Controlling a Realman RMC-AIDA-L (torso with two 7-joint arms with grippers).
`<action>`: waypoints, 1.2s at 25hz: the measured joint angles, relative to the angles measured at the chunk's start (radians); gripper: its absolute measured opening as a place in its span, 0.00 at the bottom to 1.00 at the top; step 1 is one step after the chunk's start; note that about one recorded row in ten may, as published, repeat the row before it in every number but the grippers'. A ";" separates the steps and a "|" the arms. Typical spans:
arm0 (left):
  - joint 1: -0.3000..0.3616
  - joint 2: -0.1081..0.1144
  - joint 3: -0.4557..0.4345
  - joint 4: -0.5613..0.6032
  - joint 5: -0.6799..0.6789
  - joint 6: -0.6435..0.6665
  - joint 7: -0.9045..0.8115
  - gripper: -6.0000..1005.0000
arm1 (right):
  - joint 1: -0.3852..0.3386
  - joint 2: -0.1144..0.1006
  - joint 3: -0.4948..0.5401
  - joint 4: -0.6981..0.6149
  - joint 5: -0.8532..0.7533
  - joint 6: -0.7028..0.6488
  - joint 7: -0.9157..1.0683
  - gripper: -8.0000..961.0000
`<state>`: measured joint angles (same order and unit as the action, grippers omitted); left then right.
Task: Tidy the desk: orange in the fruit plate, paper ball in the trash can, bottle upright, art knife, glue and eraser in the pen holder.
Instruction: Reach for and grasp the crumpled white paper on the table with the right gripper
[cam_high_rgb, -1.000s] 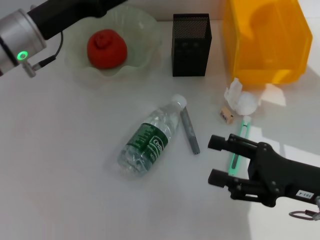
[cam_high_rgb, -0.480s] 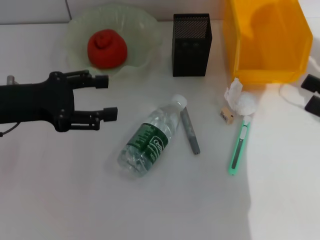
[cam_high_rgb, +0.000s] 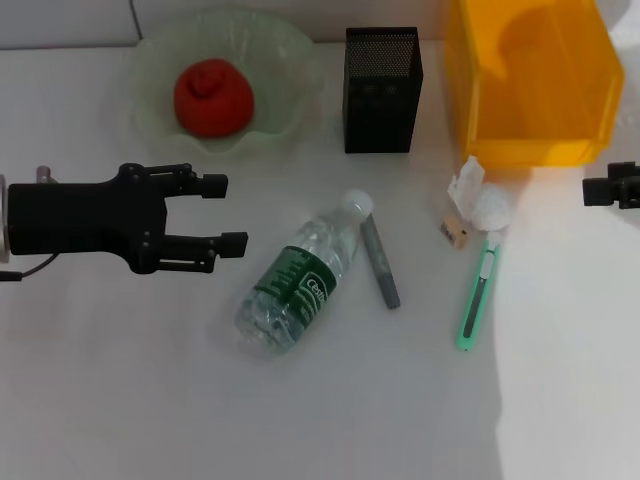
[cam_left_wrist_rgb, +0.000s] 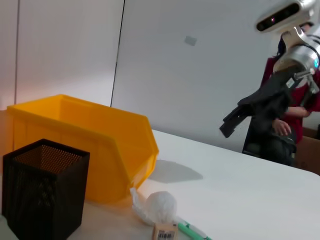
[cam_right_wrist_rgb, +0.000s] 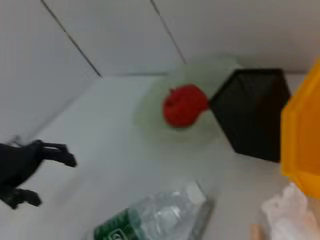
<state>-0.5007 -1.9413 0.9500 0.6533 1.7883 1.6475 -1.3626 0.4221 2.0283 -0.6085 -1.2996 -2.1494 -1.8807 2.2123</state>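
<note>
The orange (cam_high_rgb: 212, 95) lies in the pale green fruit plate (cam_high_rgb: 290, 60). The bottle (cam_high_rgb: 300, 275) lies on its side mid-table, cap toward the black mesh pen holder (cam_high_rgb: 381, 90). The grey glue stick (cam_high_rgb: 379, 262) lies beside the bottle. The paper ball (cam_high_rgb: 485, 200), the eraser (cam_high_rgb: 455, 231) and the green art knife (cam_high_rgb: 477, 295) lie in front of the yellow trash can (cam_high_rgb: 530, 80). My left gripper (cam_high_rgb: 232, 212) is open and empty, left of the bottle and just in front of the plate. My right gripper (cam_high_rgb: 610, 188) is at the right edge, beside the trash can.
In the left wrist view the trash can (cam_left_wrist_rgb: 100, 140), pen holder (cam_left_wrist_rgb: 42, 190), paper ball (cam_left_wrist_rgb: 157, 206) and the far-off right gripper (cam_left_wrist_rgb: 235, 120) show. In the right wrist view the orange (cam_right_wrist_rgb: 184, 104), bottle (cam_right_wrist_rgb: 150, 217) and left gripper (cam_right_wrist_rgb: 52, 180) show.
My left arm swung from the far left corner to in front of the plate, then crept toward the bottle. My right arm drew back from beside the art knife to the right edge.
</note>
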 joint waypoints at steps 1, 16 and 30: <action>-0.001 -0.001 0.001 -0.001 0.002 -0.005 -0.004 0.81 | 0.029 0.008 -0.009 -0.031 -0.065 0.006 0.038 0.86; -0.009 -0.030 0.001 -0.005 0.030 -0.039 -0.008 0.81 | 0.274 0.049 -0.417 0.173 -0.467 0.372 0.292 0.86; -0.008 -0.047 0.007 -0.006 0.031 -0.077 -0.002 0.80 | 0.308 0.052 -0.557 0.319 -0.500 0.576 0.372 0.86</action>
<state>-0.5085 -1.9885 0.9567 0.6474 1.8193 1.5702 -1.3645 0.7299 2.0801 -1.1657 -0.9804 -2.6497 -1.3049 2.5844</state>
